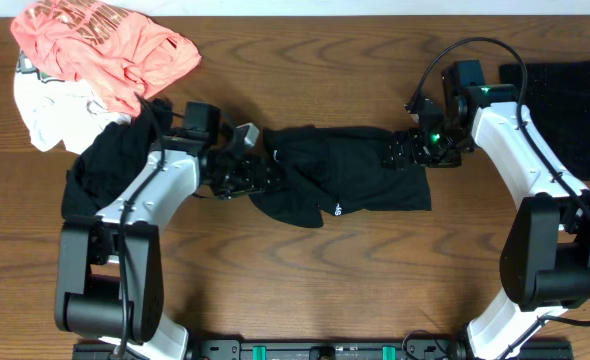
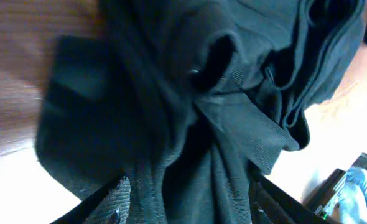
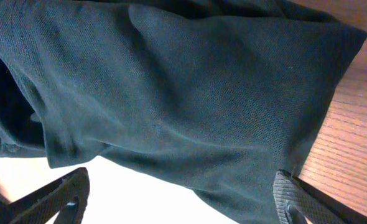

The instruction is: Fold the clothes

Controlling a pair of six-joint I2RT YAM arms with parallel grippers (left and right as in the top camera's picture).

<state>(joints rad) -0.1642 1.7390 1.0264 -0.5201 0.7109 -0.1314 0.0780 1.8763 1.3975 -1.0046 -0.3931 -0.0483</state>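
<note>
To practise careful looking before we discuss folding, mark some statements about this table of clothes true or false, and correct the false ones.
1. The coral-pink printed tee lies partly over a crumpled white garment at the upper left of the wooden table in the overhead view. True.
2. The long black garment with a small white logo lies between the left gripper and the right gripper. True.
3. The white garment is spread flat mid-table. False: it is crumpled under the tee.
4. The right gripper is at the tee. False: it is at the black garment's right end.
5. Only one black item is in view. False: another black heap lies beside the left arm.
</note>
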